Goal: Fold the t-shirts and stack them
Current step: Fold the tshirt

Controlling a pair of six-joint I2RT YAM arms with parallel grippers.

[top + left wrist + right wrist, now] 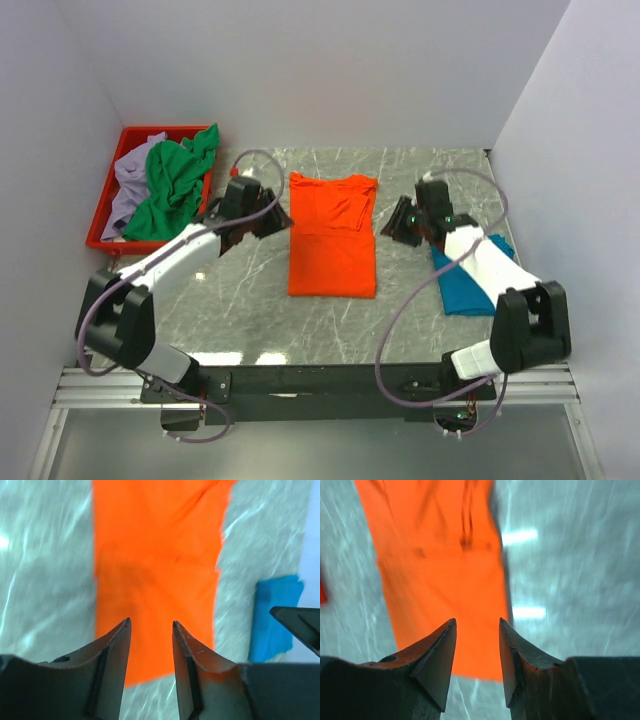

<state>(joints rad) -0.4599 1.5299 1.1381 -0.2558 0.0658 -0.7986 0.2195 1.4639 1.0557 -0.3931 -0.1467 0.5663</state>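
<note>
The orange t-shirt (332, 235) lies flat in a long folded rectangle at the table's middle; it also shows in the left wrist view (157, 570) and the right wrist view (440, 565). My left gripper (277, 222) is open and empty just left of its upper edge (150, 624). My right gripper (392, 228) is open and empty just right of it (477, 622). The teal blue t-shirt (468, 280) lies folded at the right, partly under my right arm, and shows in the left wrist view (274, 615). The green t-shirt (175, 185) and the lavender t-shirt (130, 180) lie crumpled in the tray.
A red plastic tray (103, 215) stands at the back left, holding the crumpled shirts. White walls close the table at the back and both sides. The marble tabletop (250, 310) is bare in front of the orange shirt.
</note>
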